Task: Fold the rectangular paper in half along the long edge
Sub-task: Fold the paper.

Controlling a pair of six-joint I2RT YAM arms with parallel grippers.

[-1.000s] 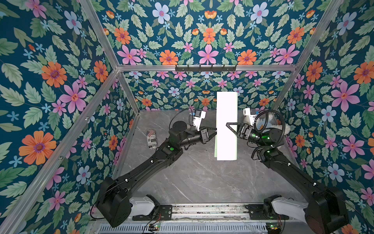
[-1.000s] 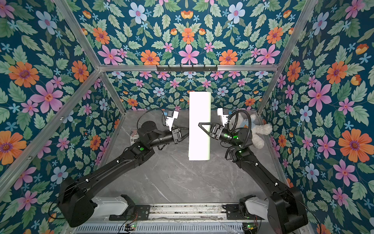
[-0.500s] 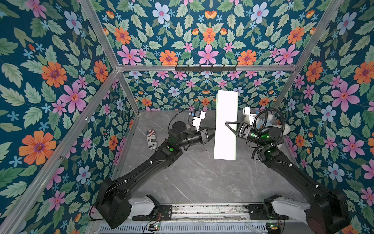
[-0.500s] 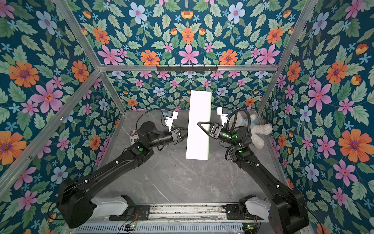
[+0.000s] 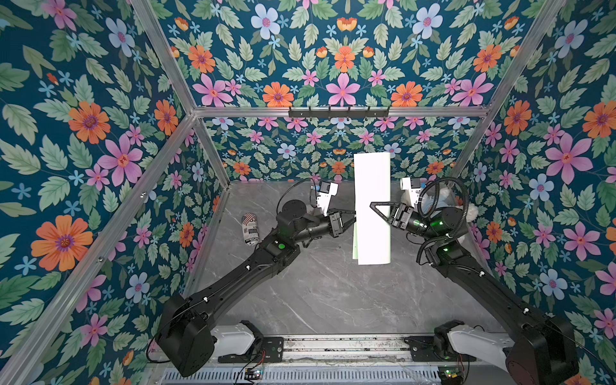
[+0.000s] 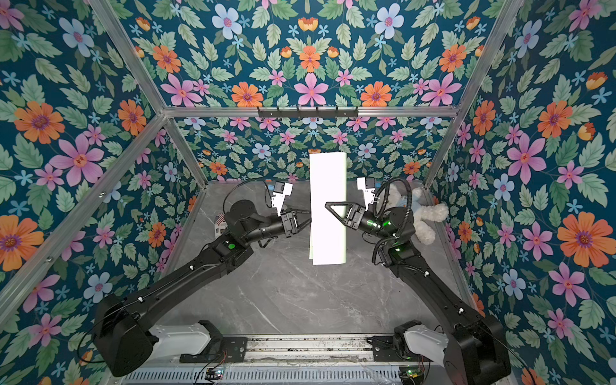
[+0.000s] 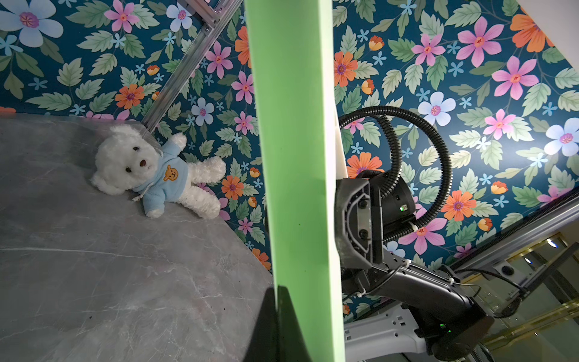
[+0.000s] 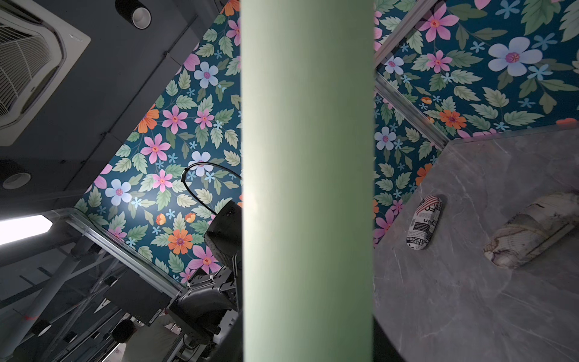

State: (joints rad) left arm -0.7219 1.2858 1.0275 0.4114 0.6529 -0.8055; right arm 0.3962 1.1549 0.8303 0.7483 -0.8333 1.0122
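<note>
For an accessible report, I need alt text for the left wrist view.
A green rectangular paper crosses the middle as a strip, pinched by the left claw. A white teddy bear in a blue hoodie lies on the grey table; the right arm is beyond the paper.

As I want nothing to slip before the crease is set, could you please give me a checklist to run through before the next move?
1. Shut left tool pinches the rectangular paper at its open edges: ok.
2. Grip of the right tool on the fold side: not ok; it is still part open, with one finger across the sheet.
3. Long edges matched: not ok; the under layer peeks out at the end nearer the arm bases.
4. Crease pressed flat: not ok; the fold looks rounded.
5. Gap between teddy bear and paper: ok.
</note>
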